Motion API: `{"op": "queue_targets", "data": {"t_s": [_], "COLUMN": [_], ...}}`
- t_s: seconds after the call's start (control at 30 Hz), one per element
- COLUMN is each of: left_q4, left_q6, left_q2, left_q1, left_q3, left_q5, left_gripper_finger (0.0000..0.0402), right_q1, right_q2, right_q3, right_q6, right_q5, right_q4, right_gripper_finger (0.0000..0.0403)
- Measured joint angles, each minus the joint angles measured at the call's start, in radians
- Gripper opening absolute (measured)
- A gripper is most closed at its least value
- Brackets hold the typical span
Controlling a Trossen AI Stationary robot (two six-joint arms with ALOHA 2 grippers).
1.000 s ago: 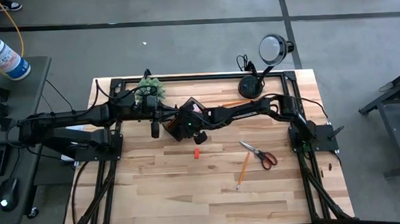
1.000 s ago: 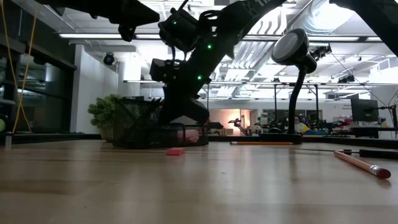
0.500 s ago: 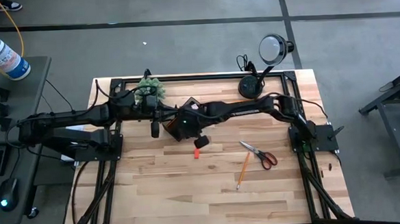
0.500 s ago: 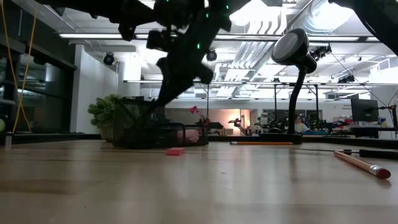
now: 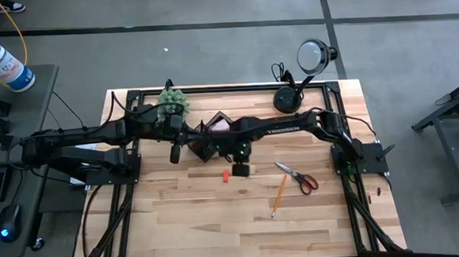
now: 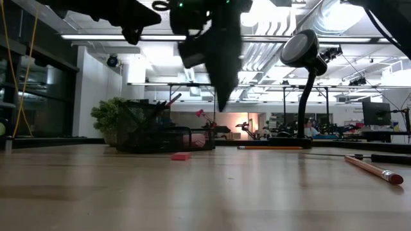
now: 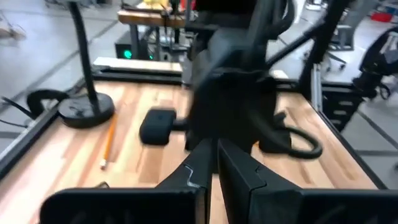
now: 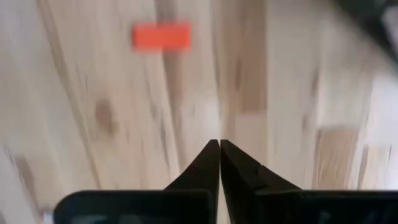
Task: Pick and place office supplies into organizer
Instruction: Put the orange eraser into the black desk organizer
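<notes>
We had the right gripper (image 5: 240, 170) poised over the middle of the surface (image 5: 219, 223), its fingers (image 8: 217, 163) pressed together and carrying nothing. The small red-orange block (image 5: 226, 176) lay flat on the wood just beside it, toward the left edge. In the right wrist view the block (image 8: 161, 37) sat ahead of the fingertips and off to one side of their line, its long axis crosswise to the direction the fingers pointed. That offset was not what the coming move turned on, as we judged it: the fingers would shift away from the block, toward the scissors and pencil.

The organizer (image 5: 213, 137) stood toward the far edge, near the block, with something pink showing inside. The left gripper (image 5: 175, 153) waited by the organizer, its fingers (image 7: 233, 171) also closed and empty; it was farther from the block than the right one. The red-handled scissors (image 5: 297, 177) and an orange-yellow pencil (image 5: 279, 195) lay toward the right edge, well apart from both.
</notes>
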Motion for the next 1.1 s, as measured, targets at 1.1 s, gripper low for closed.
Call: {"op": "queue_targets", "data": {"t_s": [1.1], "left_q4": [-0.179], "left_q6": [-0.833], "left_q2": [0.222], "left_q1": [-0.543], "left_q3": [0.0], "left_q5": [-0.687], "left_gripper_finger": [0.0014], "right_q1": [0.337], "right_q2": [-0.656], "right_q3": [-0.733], "right_q6": [0.683], "right_q5": [0.367], "right_q4": [0.34], "right_gripper_finger": [0.0001]}}
